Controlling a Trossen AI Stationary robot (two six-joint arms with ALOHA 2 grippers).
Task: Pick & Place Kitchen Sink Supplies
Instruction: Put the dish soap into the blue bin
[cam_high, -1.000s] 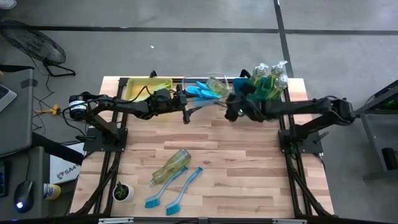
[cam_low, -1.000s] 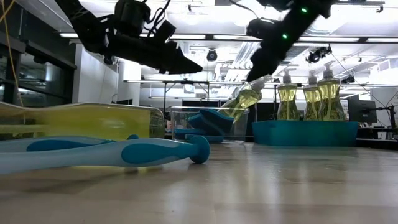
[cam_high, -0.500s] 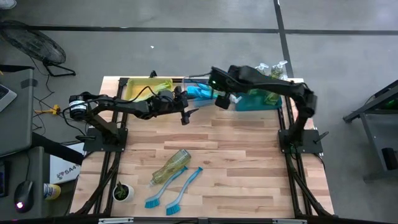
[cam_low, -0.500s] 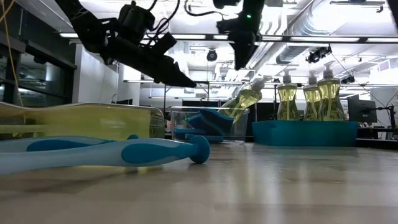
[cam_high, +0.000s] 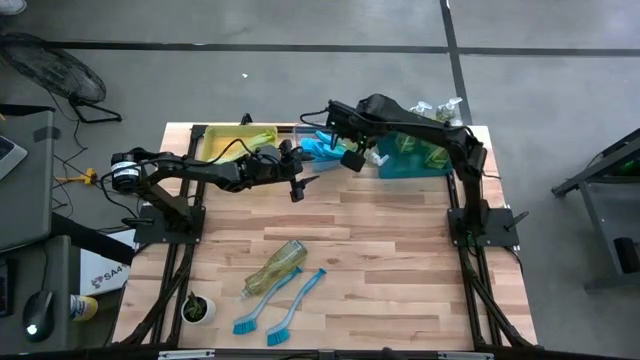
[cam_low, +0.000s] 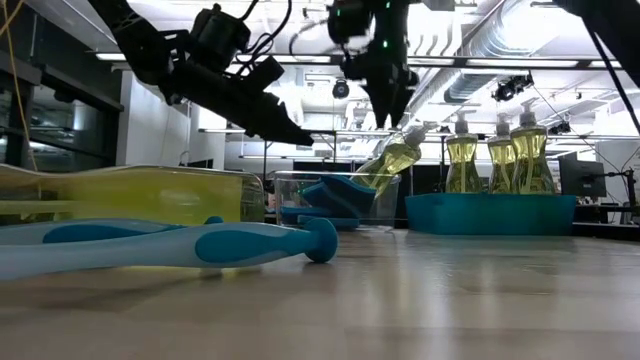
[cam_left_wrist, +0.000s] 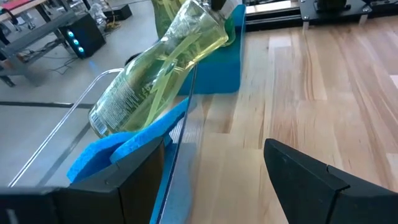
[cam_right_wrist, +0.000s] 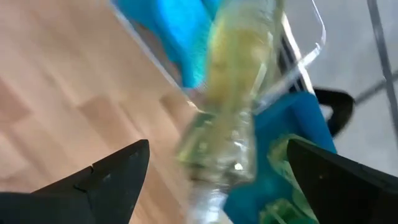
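Note:
A yellow-green soap bottle (cam_left_wrist: 161, 81) leans in the clear bin (cam_left_wrist: 81, 106), base on the blue sponges (cam_left_wrist: 124, 146), neck over the rim toward the teal bin (cam_high: 410, 165). My right gripper (cam_high: 348, 158) hangs open above this bottle (cam_right_wrist: 239, 93), fingers pointing down, one on either side and apart from it (cam_low: 390, 160). My left gripper (cam_high: 298, 188) hovers open just in front of the clear bin's near wall, touching nothing. Another bottle (cam_high: 276, 267) and two blue brushes (cam_high: 258, 303) lie on the table's near part.
Three soap bottles (cam_low: 500, 160) stand upright in the teal bin (cam_low: 490, 215) at the far right. A yellow bin (cam_high: 230, 145) sits left of the clear bin. A small potted plant (cam_high: 198, 308) stands near the near left corner. Bare wood lies across the table's middle.
My right arm has swung its elbow in from the far right. Its gripper has risen off the leaning bottle's neck, shifted toward the table's left and far edge, and turned until it points down over the clear bin. The bottle has stayed leaning as it was.

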